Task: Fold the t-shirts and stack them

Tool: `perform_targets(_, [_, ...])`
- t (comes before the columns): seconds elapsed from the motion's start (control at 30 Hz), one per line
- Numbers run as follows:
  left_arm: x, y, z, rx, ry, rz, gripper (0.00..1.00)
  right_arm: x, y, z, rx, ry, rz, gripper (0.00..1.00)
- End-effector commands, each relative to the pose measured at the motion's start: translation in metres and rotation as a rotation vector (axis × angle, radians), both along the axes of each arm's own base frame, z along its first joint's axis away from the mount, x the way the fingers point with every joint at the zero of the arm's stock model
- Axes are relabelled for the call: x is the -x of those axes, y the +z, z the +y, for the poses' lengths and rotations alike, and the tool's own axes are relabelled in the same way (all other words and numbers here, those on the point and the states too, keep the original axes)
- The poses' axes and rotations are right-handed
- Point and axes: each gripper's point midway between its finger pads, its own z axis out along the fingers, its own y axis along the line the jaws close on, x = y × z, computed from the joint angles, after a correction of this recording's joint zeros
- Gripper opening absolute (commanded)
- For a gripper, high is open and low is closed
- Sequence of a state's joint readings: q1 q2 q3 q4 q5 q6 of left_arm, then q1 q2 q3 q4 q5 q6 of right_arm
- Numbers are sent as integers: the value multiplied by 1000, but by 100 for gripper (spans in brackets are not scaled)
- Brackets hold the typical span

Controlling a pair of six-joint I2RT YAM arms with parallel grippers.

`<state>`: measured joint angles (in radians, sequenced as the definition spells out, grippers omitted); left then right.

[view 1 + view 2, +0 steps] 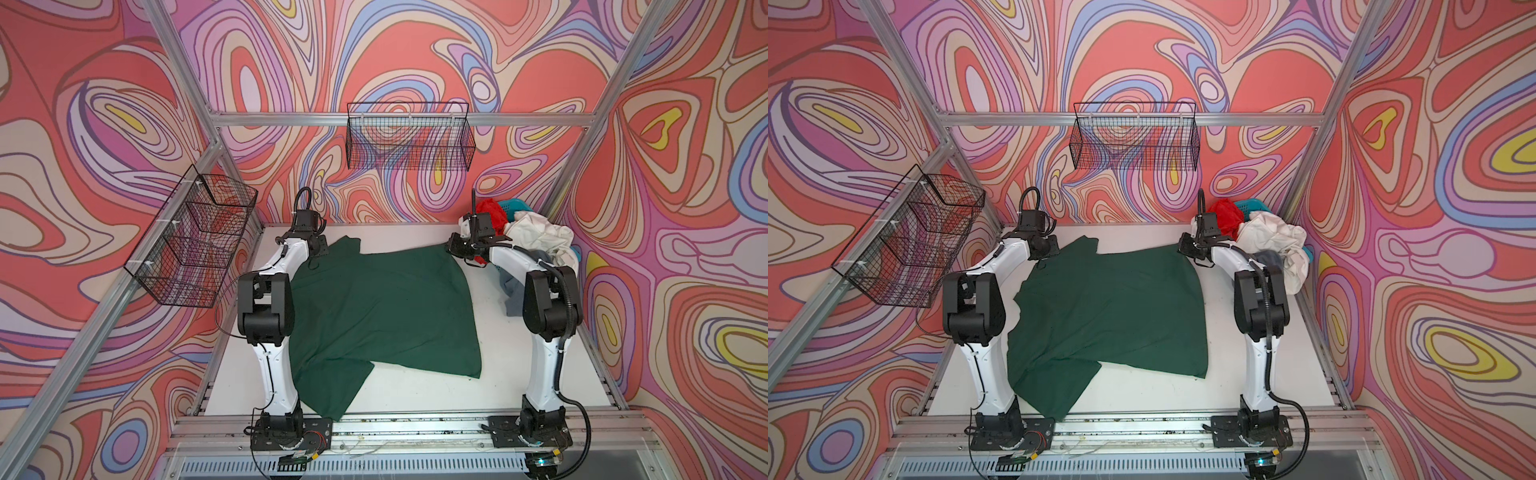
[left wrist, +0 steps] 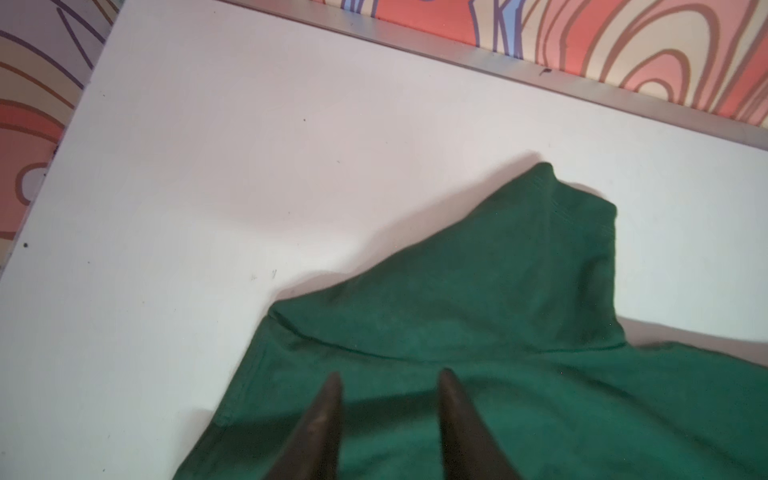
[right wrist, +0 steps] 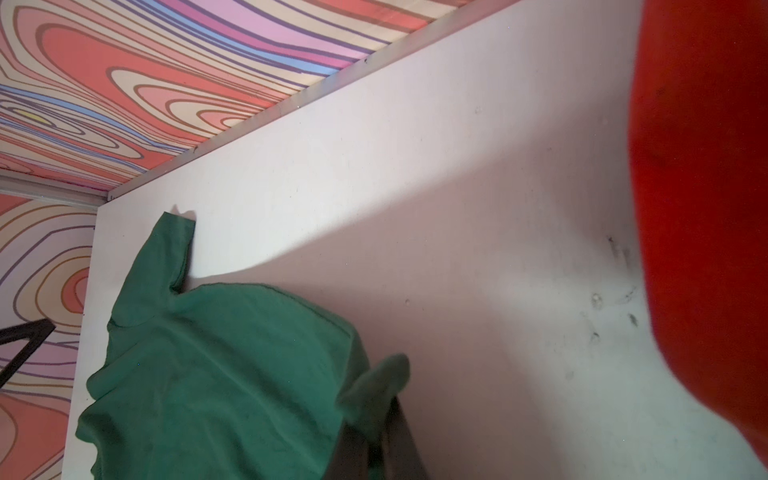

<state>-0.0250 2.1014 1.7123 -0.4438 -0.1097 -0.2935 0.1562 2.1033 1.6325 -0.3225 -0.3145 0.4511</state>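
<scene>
The left claw (image 2: 390,376) is hanging with jaws apart just above the dark green t-shirt (image 1: 382,303), gripping nothing, while the right claw (image 3: 376,419) is clamping that shirt's far right corner. The shirt is lying spread across the counter (image 1: 415,395). The red t-shirt (image 1: 492,210), off-white t-shirt (image 1: 536,239) and grey-blue t-shirt (image 1: 509,286) are sitting heaped at the turquoise basket (image 1: 509,205). Pulling from one corner alone is likely to drag and bunch the cloth.

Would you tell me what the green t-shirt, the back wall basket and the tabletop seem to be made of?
Green t-shirt: soft matte cloth, probably cotton; it drapes and wrinkles. Back wall basket: thin black wire grid, likely coated metal. Tabletop: smooth, matte white board, scuffed; material unclear.
</scene>
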Motion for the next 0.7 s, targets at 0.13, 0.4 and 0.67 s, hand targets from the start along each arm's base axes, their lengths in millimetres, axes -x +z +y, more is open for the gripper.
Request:
perform_targets(0.13, [9,-13,23,-63,126,85,80,14,5,-5,31,8,-8,0])
perform_targets(0.4, [3,-23,11,161,43,8,87,19,-5,-4,26,15,7,0])
perform_targets(0.67, [3,-16,-5,153,-126,-31,90,15,-10,-1,5,15,18,0])
